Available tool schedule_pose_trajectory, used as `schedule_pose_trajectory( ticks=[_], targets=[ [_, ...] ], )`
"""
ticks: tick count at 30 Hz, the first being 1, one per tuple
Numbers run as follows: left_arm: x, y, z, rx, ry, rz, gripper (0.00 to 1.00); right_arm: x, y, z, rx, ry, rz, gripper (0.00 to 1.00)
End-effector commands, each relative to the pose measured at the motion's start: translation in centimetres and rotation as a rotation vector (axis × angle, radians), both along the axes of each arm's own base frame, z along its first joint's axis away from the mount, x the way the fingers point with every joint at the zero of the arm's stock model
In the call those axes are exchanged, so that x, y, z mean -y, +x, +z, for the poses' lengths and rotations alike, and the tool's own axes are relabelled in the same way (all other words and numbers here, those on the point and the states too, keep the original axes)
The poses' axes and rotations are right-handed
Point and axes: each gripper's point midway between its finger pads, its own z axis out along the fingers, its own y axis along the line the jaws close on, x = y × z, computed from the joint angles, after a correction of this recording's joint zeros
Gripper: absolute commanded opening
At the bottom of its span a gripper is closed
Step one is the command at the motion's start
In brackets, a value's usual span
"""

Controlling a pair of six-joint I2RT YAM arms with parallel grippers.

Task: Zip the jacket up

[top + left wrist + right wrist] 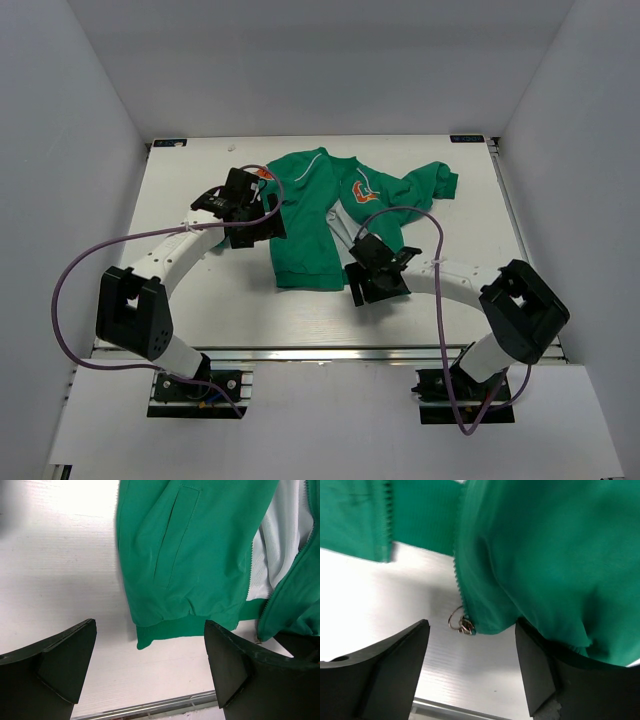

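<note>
Looking top-down: white table (180, 200), green jacket (310, 225) lying crumpled in its middle-to-far part, one sleeve bunched out to the right. The front is unzipped and the two front panels lie apart.

Left arm (170, 250) reaches in from the left, and the left gripper (262, 212) sits at the jacket's left edge. Right arm (450, 275) comes in from the right, and the right gripper (362, 268) sits at the jacket's near right corner.

Left wrist view: left gripper (150, 625) has its jaws wide apart with nothing between the fingers. It hangs over the ribbed waistband (170, 630). Beyond that are the slit pocket (170, 540) and the pale lining (280, 545), which shows between the open zip edges.

Right wrist view: right gripper (471, 624) has its jaws apart and is not clamped on anything. Green fabric drapes against the right-hand finger (540, 680). The left-hand finger is off the cloth, over bare table.

The orange logo (363, 190) faces up on the right front panel.

Zip teeth (457, 575) run down the panel edge to the zip pull (462, 625). The pull is a small metal ring at the bottom corner, and it lies on the table between the right gripper's fingers.
</note>
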Motion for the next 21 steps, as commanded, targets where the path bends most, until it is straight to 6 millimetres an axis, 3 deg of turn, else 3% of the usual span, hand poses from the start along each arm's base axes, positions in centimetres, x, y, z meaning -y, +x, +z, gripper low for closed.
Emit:
schedule_pose_trajectory(
  ticks=[1, 7, 9, 13, 14, 17, 21],
  targets=[
    [-0.3, 0.4, 1.8, 0.047, -0.006, 0.014, 0.98, -2.0, 1.0, 1.4, 0.05, 0.116, 0.033, 0.73],
    [0.0, 0.5, 1.7, 0.042, -0.015, 0.007, 0.98, -4.5, 0.3, 2.1, 0.029, 0.234, 0.152, 0.73],
    [0.2, 0.5, 1.8, 0.042, -0.026, -0.002, 0.98, -6.3, -0.3, 3.5, 0.017, 0.327, 0.24, 0.74],
    [0.4, 0.6, 1.6, 0.039, -0.03, -0.009, 0.98, -7.7, -0.9, 6.0, 0.028, 0.411, 0.319, 0.79],
    [0.4, 0.6, 1.5, 0.036, -0.029, -0.009, 0.98, -7.5, -0.5, 7.0, 0.064, 0.416, 0.312, 0.89],
    [0.4, 0.7, 1.4, 0.029, -0.025, -0.01, 0.98, -6.6, 0.3, 8.8, 0.158, 0.42, 0.27, 0.89],
    [0.5, 0.7, 1.2, 0.028, -0.028, -0.014, 0.98, -4.5, 1.0, 9.0, 0.2, 0.345, 0.178, 0.89]
  ],
)
